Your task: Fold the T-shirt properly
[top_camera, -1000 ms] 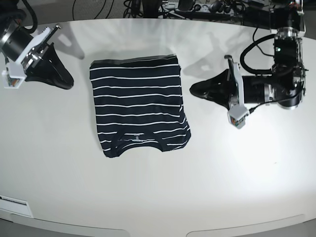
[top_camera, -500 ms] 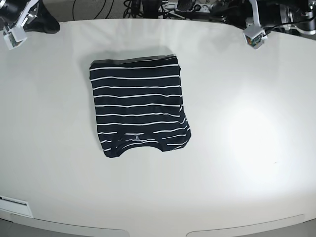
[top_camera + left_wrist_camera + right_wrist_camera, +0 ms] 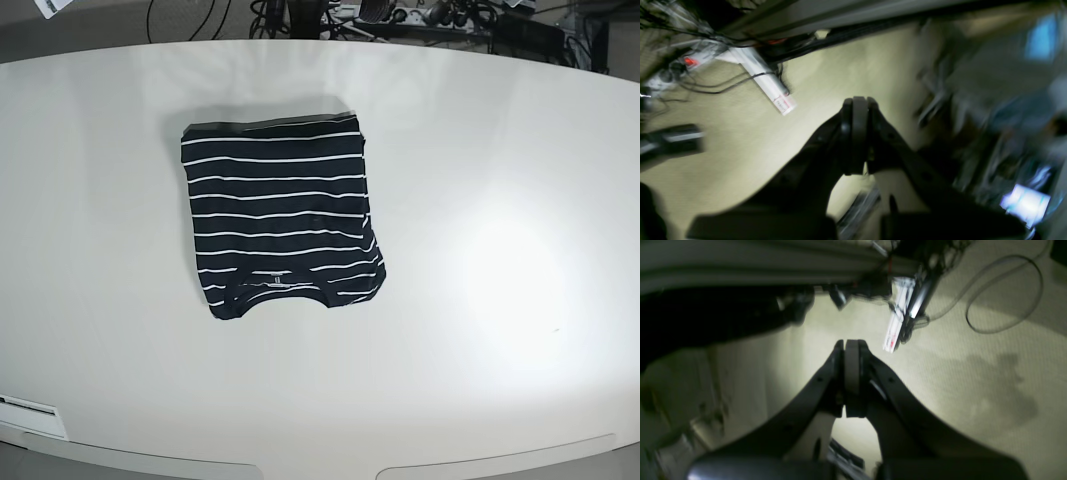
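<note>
The T-shirt (image 3: 283,213) lies on the white counter (image 3: 500,250) as a compact, roughly rectangular packet, stripes running across it and the collar edge showing at its near end. The sleeves are tucked out of sight and the sides sit fairly square, which suggests the folding is done or nearly so; only the near right corner bulges out a little. It rests left of the counter's middle, toward the far edge, with nothing touching it.

Neither arm appears over the counter in the base view. The left tool (image 3: 855,103) is clenched, its two tips pressed together with nothing between them, and points at carpeted floor with a power strip (image 3: 761,80) and cables beyond. The right tool (image 3: 850,346) is likewise clenched on nothing, aimed at the floor near a looping cable (image 3: 1003,293). Both tools therefore sit well apart from the T-shirt, off the counter, which reads as the arms still withdrawing after the garment was let go.
</note>
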